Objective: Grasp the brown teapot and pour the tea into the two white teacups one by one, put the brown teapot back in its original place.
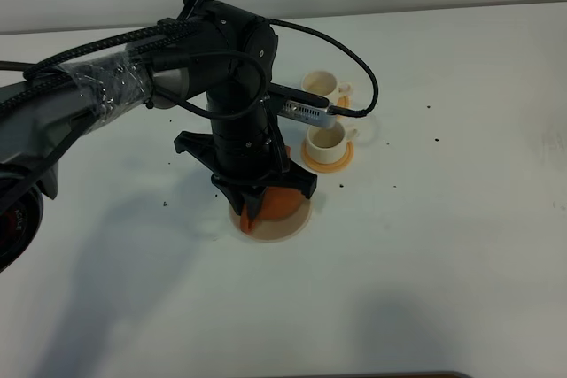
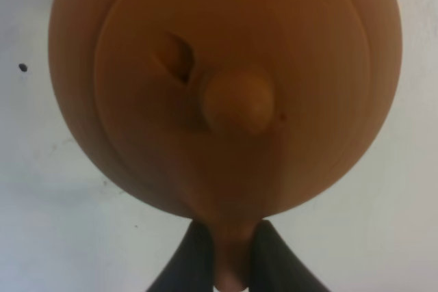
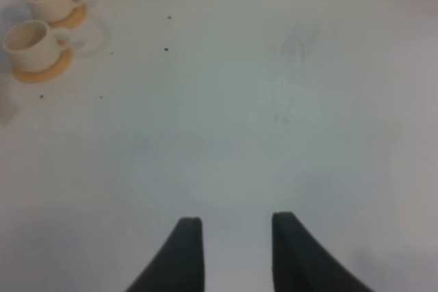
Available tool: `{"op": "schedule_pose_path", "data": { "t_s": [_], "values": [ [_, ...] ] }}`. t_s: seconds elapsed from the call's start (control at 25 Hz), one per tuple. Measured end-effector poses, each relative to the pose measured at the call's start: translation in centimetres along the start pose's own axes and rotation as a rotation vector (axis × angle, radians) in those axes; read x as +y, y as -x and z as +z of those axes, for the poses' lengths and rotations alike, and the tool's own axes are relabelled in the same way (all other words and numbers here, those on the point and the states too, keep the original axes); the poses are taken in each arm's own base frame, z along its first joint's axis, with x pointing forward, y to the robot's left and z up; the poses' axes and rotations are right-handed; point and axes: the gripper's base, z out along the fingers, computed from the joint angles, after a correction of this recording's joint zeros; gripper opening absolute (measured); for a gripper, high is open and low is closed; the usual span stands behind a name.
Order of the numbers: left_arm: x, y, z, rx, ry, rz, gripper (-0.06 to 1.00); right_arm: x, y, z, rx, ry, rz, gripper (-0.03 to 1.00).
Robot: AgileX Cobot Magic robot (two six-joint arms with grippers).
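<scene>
Clamped pot (image 2: 226, 87) handle (image 2: 231, 261) between left fingers (image 2: 183, 270). Pot at saucer (image 1: 294, 230), touching or not, could not tell. Had right fingers (image 3: 185, 258) spread, empty, far off. Found cups (image 1: 325, 137) near, beyond pot; left arm nearer.

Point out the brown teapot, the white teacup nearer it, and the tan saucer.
brown teapot (image 2: 239, 100): left wrist view, on its lid knob.
white teacup nearer the teapot (image 1: 325, 144): exterior high view, on its side wall.
tan saucer (image 1: 276, 231): exterior high view, on its bare front rim.
</scene>
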Motion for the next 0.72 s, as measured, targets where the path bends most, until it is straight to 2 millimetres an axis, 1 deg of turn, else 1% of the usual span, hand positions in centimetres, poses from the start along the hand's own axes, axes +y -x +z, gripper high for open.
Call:
{"op": "schedule_pose_path", "data": {
  "t_s": [0.16,0.4,0.72],
  "values": [
    [0.2,0.0,-0.1,-0.004,0.016,0.022,0.11,0.0,0.0,0.0,0.0,0.0,0.0,0.24],
    [0.2,-0.3,-1.2,-0.031,0.019,0.063,0.11,0.0,0.0,0.0,0.0,0.0,0.0,0.24],
    [0.5,-0.4,-1.5,-0.042,0.044,0.081,0.11,0.0,0.0,0.0,0.0,0.0,0.0,0.24]
  ]
}}
